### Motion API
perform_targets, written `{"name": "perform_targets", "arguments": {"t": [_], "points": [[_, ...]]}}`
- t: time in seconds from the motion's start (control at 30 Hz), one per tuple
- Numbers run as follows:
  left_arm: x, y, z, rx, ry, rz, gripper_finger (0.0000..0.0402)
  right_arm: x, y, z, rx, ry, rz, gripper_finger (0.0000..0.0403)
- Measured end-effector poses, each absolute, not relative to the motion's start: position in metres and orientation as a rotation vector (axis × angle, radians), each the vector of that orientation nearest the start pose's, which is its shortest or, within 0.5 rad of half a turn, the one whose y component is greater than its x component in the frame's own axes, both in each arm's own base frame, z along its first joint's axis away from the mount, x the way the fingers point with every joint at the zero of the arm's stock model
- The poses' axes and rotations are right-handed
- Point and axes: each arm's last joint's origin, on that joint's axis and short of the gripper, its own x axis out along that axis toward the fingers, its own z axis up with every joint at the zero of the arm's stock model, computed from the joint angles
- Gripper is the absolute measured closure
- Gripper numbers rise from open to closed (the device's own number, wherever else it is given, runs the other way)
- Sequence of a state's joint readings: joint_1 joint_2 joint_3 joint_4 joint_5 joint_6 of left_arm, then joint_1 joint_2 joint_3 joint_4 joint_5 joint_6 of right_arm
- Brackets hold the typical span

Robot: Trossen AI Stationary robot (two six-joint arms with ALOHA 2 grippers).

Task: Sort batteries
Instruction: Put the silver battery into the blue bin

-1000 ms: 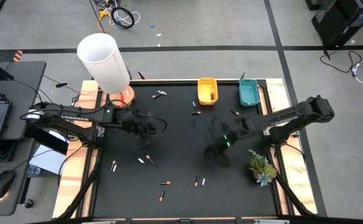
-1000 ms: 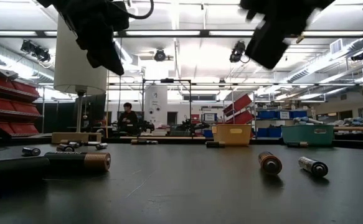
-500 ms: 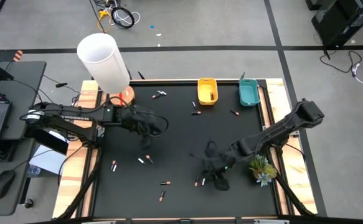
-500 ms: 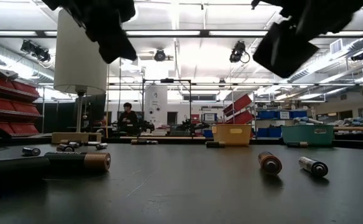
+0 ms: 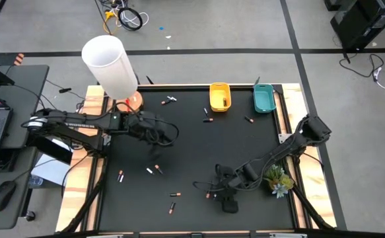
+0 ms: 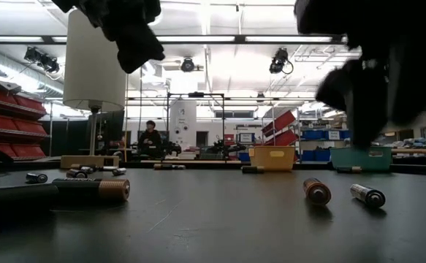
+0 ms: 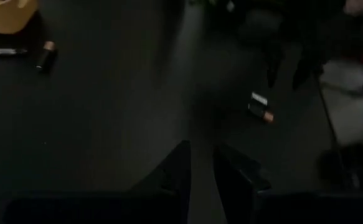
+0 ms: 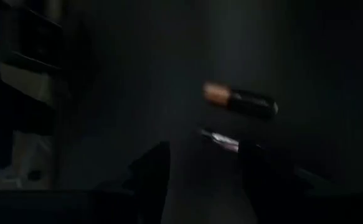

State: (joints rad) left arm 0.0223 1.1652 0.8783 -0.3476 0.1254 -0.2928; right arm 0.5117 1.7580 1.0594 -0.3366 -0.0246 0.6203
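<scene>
Presently on the black worktop: batteries lie scattered, none held.

- Pair of batteries, one dark with a copper end, one silver: near the front edge, just beside the right gripper. The right wrist view shows the dark battery and the silver battery lying ahead of the fingers, which stand apart with nothing between them.
- Other batteries: one at, one at, a pair at, one at, a pair at the back near, one at, one at.
- Yellow tray and teal tray: side by side at the back edge.
- Left gripper: raised over the left-centre of the worktop; in its wrist view the fingers stand close together with a narrow gap, and whether they hold anything cannot be told.
- White lamp shade: back left corner.
- Small plant: right edge.
</scene>
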Motion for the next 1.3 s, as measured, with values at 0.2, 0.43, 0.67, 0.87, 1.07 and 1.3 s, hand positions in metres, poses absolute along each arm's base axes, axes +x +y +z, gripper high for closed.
{"name": "perform_targets", "arguments": {"t": [0.2, 0.43, 0.67, 0.87, 1.07, 1.3], "points": [[0.251, 0.005, 0.283, -0.429, 0.541, 0.111, 0.0324, 0.296, 0.176, 0.166, 0.203, 1.101, 0.175, 0.0163], [0.253, 0.007, 0.286, -0.491, 0.487, 0.198, 0.0324, 0.29, 0.184, 0.164, -0.022, 1.052, 0.198, 0.0125], [0.253, 0.008, 0.286, -0.533, 0.482, 0.218, 0.0324, 0.295, 0.182, 0.157, -0.122, 1.001, 0.251, 0.0144], [0.253, 0.007, 0.286, -0.553, 0.483, 0.224, 0.0324, 0.291, 0.179, 0.146, -0.09, 0.992, 0.281, 0.0163], [0.253, 0.007, 0.286, -0.545, 0.476, 0.252, 0.0324, 0.284, 0.18, 0.139, -0.118, 0.984, 0.306, 0.0175], [0.252, 0.008, 0.286, -0.542, 0.468, 0.274, 0.0324, 0.283, 0.179, 0.136, -0.166, 0.973, 0.326, 0.0187]]}}
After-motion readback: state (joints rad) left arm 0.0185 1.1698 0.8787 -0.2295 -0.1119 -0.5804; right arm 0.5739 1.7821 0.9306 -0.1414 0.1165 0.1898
